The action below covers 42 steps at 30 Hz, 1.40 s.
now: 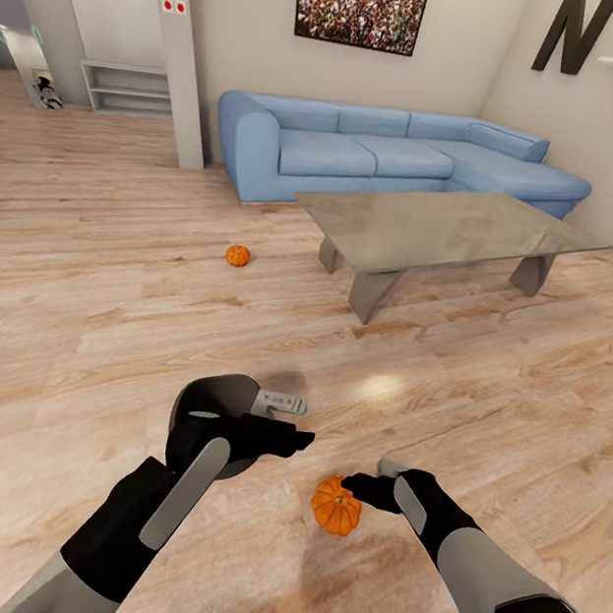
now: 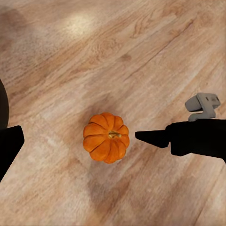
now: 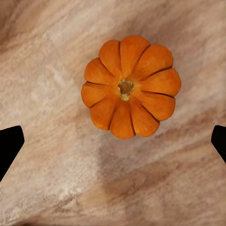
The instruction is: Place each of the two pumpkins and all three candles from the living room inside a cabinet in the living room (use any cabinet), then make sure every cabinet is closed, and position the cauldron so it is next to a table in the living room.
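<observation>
Pumpkin [image 1: 336,506] sits on the wooden floor [image 1: 96,311] just in front of the robot, stem up, and nothing touches it. The right gripper [image 1: 361,487] hovers just above it with its jaws wide apart; in the right wrist view the pumpkin [image 3: 130,87] lies between the two dark fingertips [image 3: 9,143], a little off the middle. The left gripper [image 1: 290,436] is near, on the other side, and I cannot tell if its jaws are apart or together. A second pumpkin [image 1: 238,255] lies further away on the floor, near the glass table [image 1: 439,231] and the blue sofa [image 1: 372,153].
</observation>
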Available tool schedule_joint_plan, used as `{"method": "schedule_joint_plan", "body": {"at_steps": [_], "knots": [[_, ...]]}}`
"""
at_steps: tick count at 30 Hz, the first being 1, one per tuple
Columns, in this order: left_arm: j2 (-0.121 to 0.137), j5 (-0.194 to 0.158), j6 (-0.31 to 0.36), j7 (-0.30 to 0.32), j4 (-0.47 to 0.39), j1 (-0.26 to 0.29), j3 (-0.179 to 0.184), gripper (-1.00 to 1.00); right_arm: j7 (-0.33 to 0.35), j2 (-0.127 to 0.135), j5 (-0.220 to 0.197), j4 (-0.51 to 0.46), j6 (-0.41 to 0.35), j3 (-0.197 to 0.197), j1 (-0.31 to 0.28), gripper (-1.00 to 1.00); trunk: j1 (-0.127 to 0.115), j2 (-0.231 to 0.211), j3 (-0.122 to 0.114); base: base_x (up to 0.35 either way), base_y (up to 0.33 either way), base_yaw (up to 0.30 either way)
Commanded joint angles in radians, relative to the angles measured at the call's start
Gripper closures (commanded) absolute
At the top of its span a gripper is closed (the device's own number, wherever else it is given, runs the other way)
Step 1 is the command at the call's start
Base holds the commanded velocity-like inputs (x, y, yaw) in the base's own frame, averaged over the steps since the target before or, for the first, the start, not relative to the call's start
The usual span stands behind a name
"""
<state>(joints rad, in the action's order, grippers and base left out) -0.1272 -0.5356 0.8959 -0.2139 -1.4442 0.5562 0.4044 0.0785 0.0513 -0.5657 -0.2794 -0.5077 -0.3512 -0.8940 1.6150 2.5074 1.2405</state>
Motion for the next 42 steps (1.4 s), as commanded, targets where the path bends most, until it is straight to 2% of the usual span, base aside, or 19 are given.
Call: {"method": "schedule_joint_plan", "body": {"at_steps": [1,13,22,42], "knots": [[0.0,-0.011,0.003,-0.01,-0.001,0.001,0.001,-1.0,0.005,0.001,0.003,-0.001,-0.004,-0.003,0.0,-1.0,0.0,0.0,0.001,0.0,0.0,0.0],[0.0,-0.011,0.003,-0.01,-0.001,0.001,0.001,-1.0,0.005,0.001,0.004,-0.001,-0.005,-0.003,0.0,-1.0,0.0,0.0,0.001,0.161,0.0,0.0],[0.0,-0.011,0.003,-0.008,-0.003,0.001,0.001,-1.0,0.002,0.001,0.004,-0.001,-0.005,-0.003,0.0,-1.0,0.0,0.0,0.001,0.023,0.0,0.0],[0.0,-0.012,0.003,-0.007,-0.003,0.001,0.008,-1.0,0.004,0.002,0.004,-0.001,-0.005,-0.003,0.0,-1.0,0.009,0.005,0.078,0.0,0.0,0.0]]}}
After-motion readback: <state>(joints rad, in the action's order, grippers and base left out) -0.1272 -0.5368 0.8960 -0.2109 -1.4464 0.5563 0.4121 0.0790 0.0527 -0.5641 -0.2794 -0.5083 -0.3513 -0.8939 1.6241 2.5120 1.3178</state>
